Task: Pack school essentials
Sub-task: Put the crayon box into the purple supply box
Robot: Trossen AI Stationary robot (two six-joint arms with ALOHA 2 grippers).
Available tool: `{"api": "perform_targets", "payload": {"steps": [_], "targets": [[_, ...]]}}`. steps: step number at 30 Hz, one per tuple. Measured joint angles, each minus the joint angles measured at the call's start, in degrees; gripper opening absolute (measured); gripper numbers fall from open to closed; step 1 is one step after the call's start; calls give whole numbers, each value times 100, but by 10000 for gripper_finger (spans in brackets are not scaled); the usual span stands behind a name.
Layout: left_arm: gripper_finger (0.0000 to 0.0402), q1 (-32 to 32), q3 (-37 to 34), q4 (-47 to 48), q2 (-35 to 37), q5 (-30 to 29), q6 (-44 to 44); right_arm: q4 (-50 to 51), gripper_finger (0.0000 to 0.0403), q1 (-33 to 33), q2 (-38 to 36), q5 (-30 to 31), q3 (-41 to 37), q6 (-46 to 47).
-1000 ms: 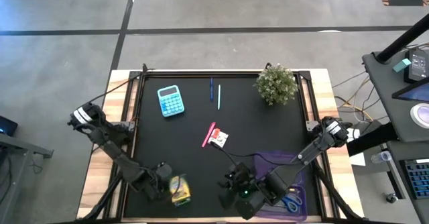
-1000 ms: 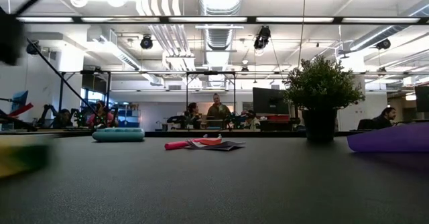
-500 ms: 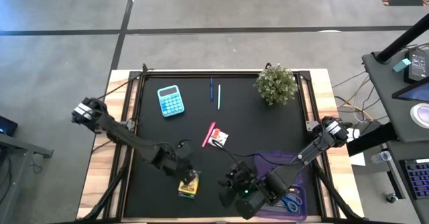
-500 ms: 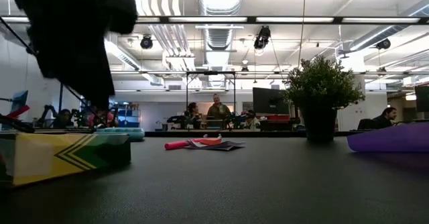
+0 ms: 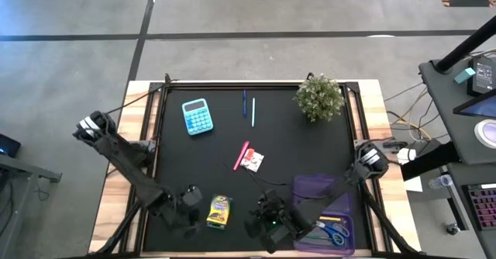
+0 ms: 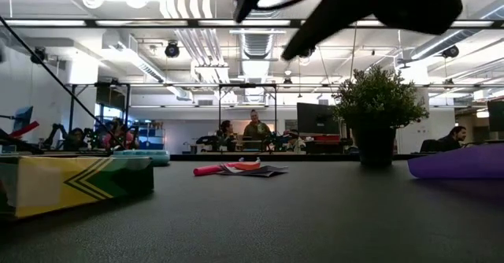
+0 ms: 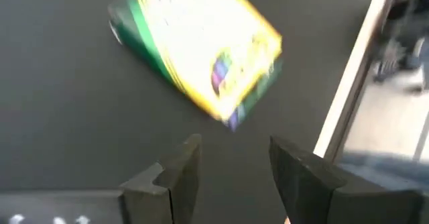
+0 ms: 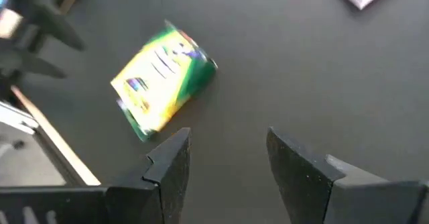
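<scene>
The yellow-green crayon box [image 5: 219, 211] lies flat on the black table near its front edge, also seen in the low view [image 6: 75, 184]. My left gripper [image 5: 195, 206] hovers open just left of the box [image 7: 201, 49], touching nothing. My right gripper [image 5: 257, 220] hovers open just right of the box [image 8: 164, 76]. Blue-handled scissors [image 5: 333, 232] lie inside the purple case [image 5: 322, 193]. A pink marker [image 5: 241, 155] and a white-and-red packet [image 5: 253, 160] lie mid-table. Two thin pens [image 5: 248, 108] lie farther back.
A blue calculator [image 5: 196, 116] lies at the far left and a potted plant [image 5: 319, 98] stands at the far right. The purple case fills the near right corner. People sit in the room beyond the table.
The crayon box has slid a little toward the table's right and come to rest flat. My left gripper reached out over the box, then drew back toward the near left and rose. My right gripper has come down and moved left toward the box, uncovering the case.
</scene>
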State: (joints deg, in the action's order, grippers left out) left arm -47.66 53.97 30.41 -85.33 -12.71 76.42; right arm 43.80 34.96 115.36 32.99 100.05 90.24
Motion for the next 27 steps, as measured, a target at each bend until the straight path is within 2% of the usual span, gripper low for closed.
{"api": "perform_targets", "payload": {"steps": [6, 15, 19, 23, 27], "targets": [[160, -385, 29, 26, -617, 45, 131, 52, 185, -93, 41, -177, 0, -227], [160, -264, 82, 193, -1359, -187, 28, 67, 185, -153, 36, -179, 0, -541], [160, -115, 162, 176, -1450, -534, -326, 83, 185, -162, 36, -186, 0, -543], [160, 213, 128, 177, -1449, -1223, -574, 93, 185, -201, 32, -194, 0, -633], [160, 698, 117, -155, -1428, -1396, -1005, 95, 185, -238, 28, -192, 0, -632]]}}
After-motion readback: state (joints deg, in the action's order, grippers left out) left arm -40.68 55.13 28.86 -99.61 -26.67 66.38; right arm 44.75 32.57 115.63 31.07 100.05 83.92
